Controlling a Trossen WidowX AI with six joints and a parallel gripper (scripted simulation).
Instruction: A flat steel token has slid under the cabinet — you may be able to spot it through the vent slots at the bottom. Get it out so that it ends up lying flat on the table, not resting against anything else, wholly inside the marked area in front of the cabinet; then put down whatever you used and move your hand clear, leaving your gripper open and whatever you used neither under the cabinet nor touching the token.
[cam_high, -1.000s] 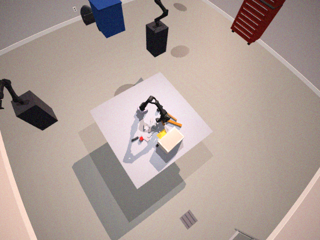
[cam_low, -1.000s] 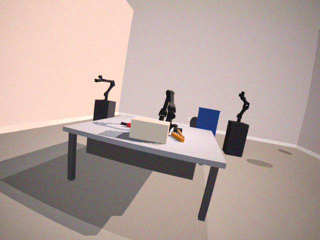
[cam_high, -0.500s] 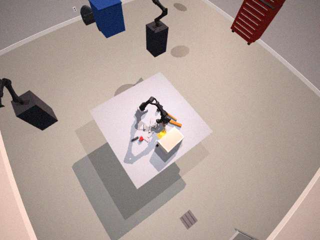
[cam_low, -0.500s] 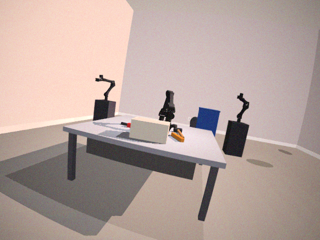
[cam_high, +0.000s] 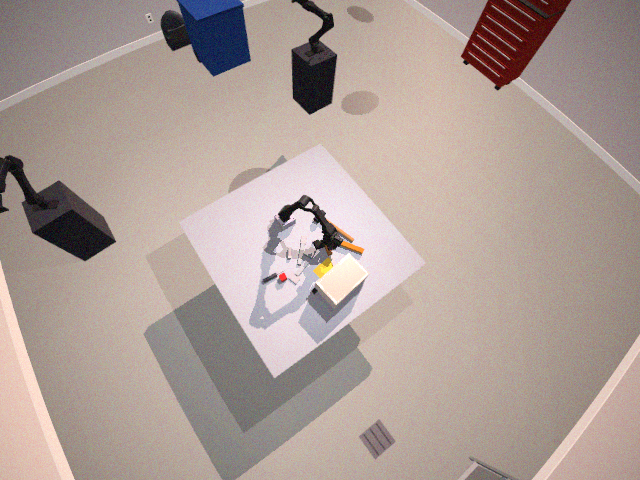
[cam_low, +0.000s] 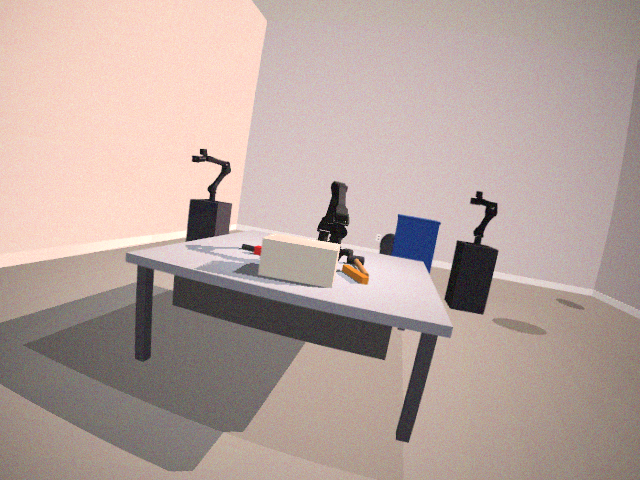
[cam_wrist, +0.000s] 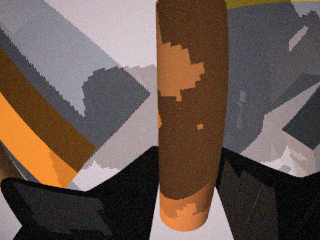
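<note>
Currently: your black parallel-jaw gripper (cam_high: 327, 245) (cam_wrist: 187, 200), clenched on one orange-brown cylindrical rod (cam_wrist: 192, 100). One cream box-shaped cabinet (cam_high: 341, 280) (cam_low: 299, 260), upon your pale grey table (cam_high: 382, 248) (cam_low: 382, 299). One flat yellow marked area (cam_high: 323, 268), just beside the cabinet. One orange rectangular bar (cam_high: 352, 247) (cam_low: 355, 274) (cam_wrist: 30, 150), near your gripper. One steel token: whereabouts, you cannot tell.
</note>
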